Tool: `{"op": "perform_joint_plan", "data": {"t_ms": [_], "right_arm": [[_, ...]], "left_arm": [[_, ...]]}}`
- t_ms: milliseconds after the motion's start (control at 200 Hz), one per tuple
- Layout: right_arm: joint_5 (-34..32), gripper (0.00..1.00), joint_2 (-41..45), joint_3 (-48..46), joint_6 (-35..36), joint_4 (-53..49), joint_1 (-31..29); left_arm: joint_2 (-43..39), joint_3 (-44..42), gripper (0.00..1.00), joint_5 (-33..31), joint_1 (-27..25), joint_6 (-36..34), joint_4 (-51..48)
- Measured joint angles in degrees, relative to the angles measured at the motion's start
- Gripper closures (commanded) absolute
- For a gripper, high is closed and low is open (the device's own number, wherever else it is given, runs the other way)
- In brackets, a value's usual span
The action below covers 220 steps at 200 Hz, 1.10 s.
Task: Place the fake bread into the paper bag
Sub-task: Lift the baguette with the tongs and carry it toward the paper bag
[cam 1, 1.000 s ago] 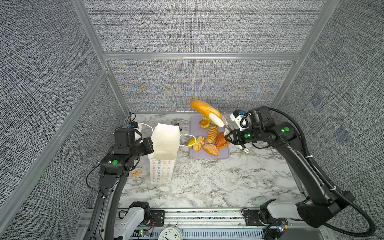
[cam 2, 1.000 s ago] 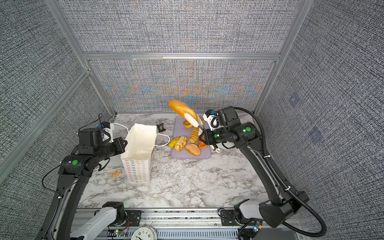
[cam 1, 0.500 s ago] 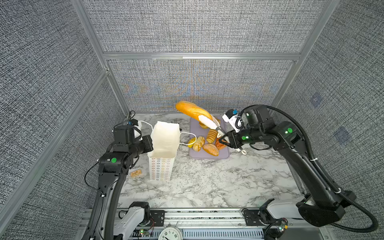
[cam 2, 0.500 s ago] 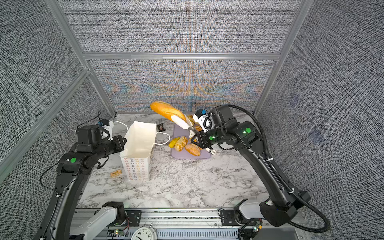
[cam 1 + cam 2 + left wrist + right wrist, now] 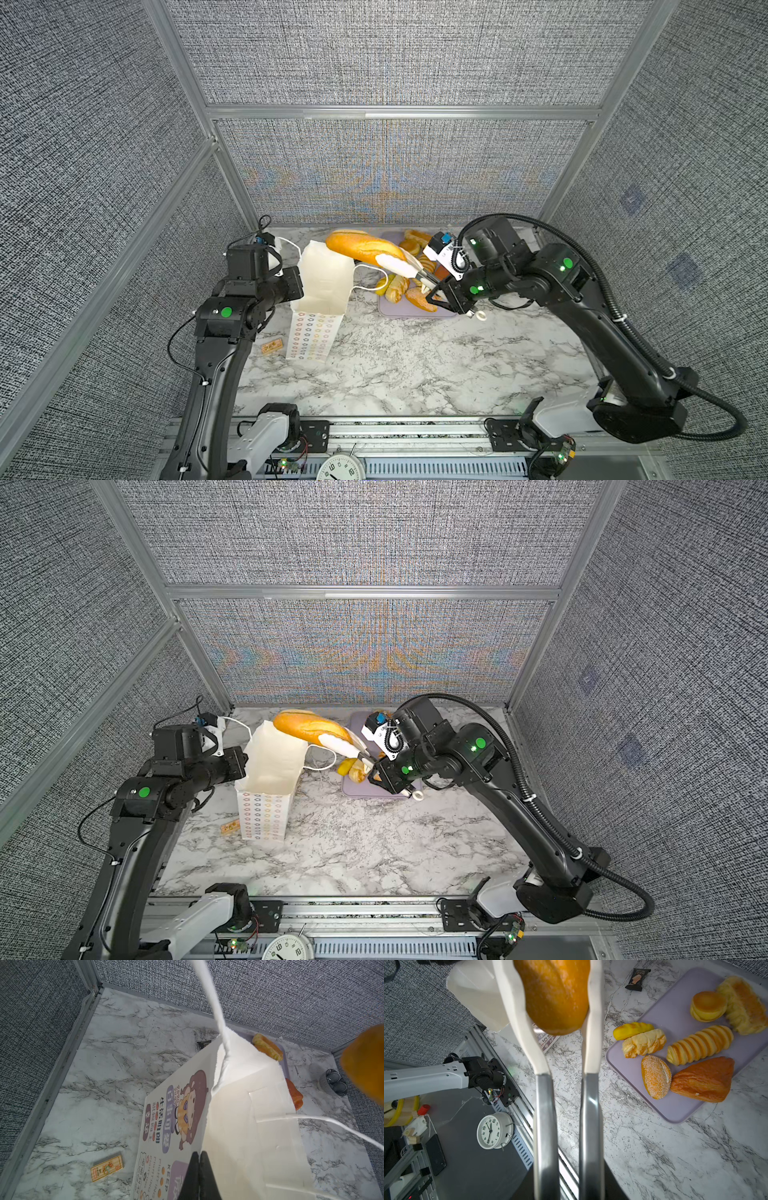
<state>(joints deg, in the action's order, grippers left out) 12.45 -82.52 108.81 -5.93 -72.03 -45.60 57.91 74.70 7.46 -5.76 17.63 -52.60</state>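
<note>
Loaf (image 5: 365,248) swung over to bag (image 5: 322,286), tip now above its mouth. R fingers (image 5: 442,287) clamp tongs (image 5: 401,266) squeezing loaf. L fingers (image 5: 194,1172) pinch bag rim shut, prob. keeping it open & upright. Other breads sit beside bag.

Black jointed arms (image 5: 602,332), green status lights (image 5: 567,263)

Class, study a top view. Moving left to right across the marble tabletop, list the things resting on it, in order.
small orange card → paper bag → lavender tray with fake bread lying on it
</note>
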Motion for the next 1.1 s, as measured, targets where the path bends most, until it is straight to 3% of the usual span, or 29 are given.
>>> {"op": "perform_joint_plan", "data": {"t_ms": [660,1100], "right_arm": [[-11.63,0.68,-12.68,10.91,3.15,-10.4,-8.44],[-13.44,0.67,-17.44,13.86,3.69,-13.68,-9.18]], "left_arm": [[2.51,0.2,1.0,-1.29,-1.66,-3.63,-0.24],[5.01,-0.11,1.0,-3.34,-10.8,-6.71,-0.04]]}}
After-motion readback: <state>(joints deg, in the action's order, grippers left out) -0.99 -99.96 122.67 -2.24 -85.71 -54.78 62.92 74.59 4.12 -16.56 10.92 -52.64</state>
